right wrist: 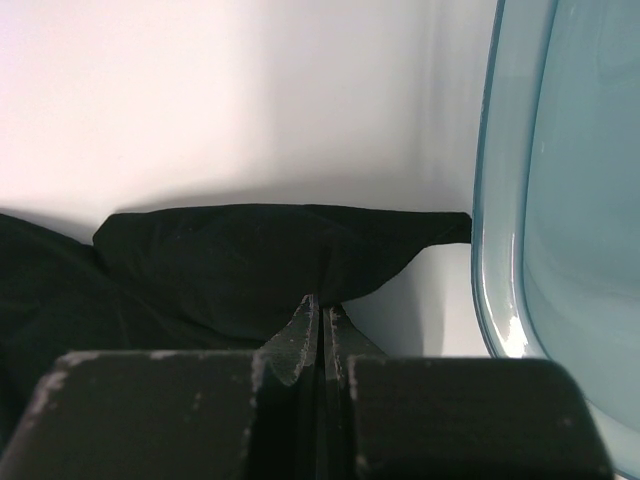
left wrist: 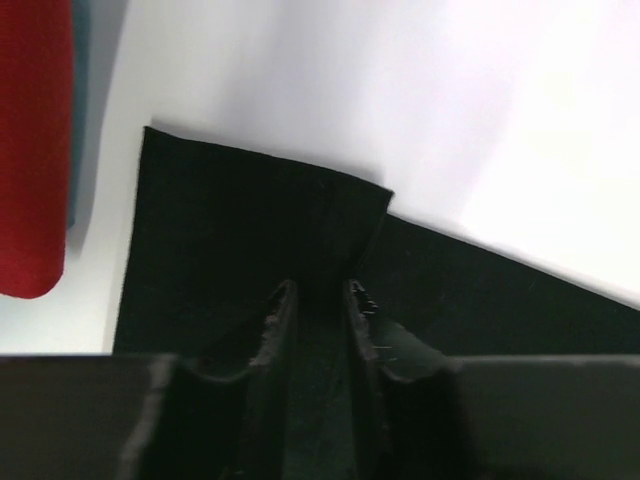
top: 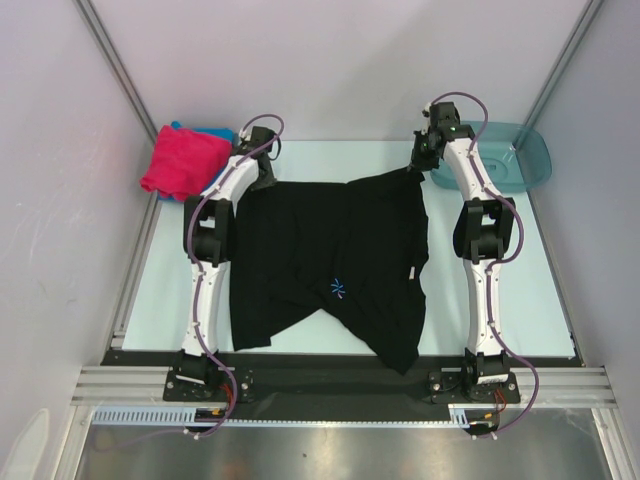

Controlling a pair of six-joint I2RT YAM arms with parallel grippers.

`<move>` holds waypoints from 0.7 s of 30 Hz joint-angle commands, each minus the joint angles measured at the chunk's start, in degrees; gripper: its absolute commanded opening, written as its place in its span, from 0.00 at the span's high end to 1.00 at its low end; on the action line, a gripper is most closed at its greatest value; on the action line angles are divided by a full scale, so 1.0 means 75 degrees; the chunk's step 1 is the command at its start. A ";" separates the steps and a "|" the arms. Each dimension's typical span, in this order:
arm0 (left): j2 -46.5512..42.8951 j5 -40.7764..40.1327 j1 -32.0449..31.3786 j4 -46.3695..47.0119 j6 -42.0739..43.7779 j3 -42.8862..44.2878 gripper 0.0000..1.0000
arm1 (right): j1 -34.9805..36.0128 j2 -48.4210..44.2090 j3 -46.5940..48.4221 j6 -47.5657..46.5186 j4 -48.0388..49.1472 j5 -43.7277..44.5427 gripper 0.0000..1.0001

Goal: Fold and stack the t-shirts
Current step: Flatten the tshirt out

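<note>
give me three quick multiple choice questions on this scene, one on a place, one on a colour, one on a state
1. Where does the teal basin stand on the table? A far right corner; B near left corner; C middle.
2. What colour is the small print on the black t-shirt? A yellow; B red; C blue.
3. How is the right tool? A wide open; B shut on the black t-shirt's edge; C shut on nothing.
Answers: 1 A, it sits at the far right in the top view; 2 C, the top view shows a blue starburst; 3 B, its wrist view shows cloth pinched between closed fingers.
</note>
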 commanded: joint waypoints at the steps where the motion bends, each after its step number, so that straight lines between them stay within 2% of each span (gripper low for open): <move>1: 0.0235 0.0207 -0.0071 -0.0165 -0.0118 0.0126 0.74 | -0.0045 0.0030 0.0051 0.0068 0.0128 -0.0068 1.00; 3: 0.0223 0.0195 -0.0083 -0.0165 -0.0118 0.0126 0.82 | -0.0056 0.0030 0.0039 0.0068 0.0128 -0.0091 1.00; 9: 0.0095 0.0032 -0.0083 -0.0177 -0.0060 0.0080 0.84 | -0.0045 0.0018 0.0051 0.0056 0.0128 -0.0103 1.00; 11: -0.0022 -0.0015 -0.0083 -0.0142 -0.0013 0.0103 0.83 | -0.0033 0.0042 0.0028 0.0068 0.0117 -0.0138 1.00; 12: -0.0058 -0.0050 -0.0083 -0.0095 -0.0001 0.0103 0.75 | -0.0045 0.0042 0.0016 0.0056 0.0128 -0.0138 1.00; 13: -0.0093 -0.0085 -0.0083 -0.0083 0.0022 0.0115 0.73 | -0.0045 0.0042 0.0016 0.0056 0.0128 -0.0161 1.00; 17: -0.0117 -0.0144 -0.0083 -0.0060 0.0104 0.0348 0.79 | -0.0033 0.0053 0.0027 0.0068 0.0151 -0.0173 1.00; 20: -0.0117 -0.0144 -0.0083 -0.0060 0.0116 0.0373 0.98 | -0.0021 0.0053 0.0016 0.0068 0.0140 -0.0173 1.00; 21: -0.0116 -0.0144 -0.0083 -0.0060 0.0116 0.0373 1.00 | -0.0021 0.0053 0.0016 0.0068 0.0140 -0.0173 1.00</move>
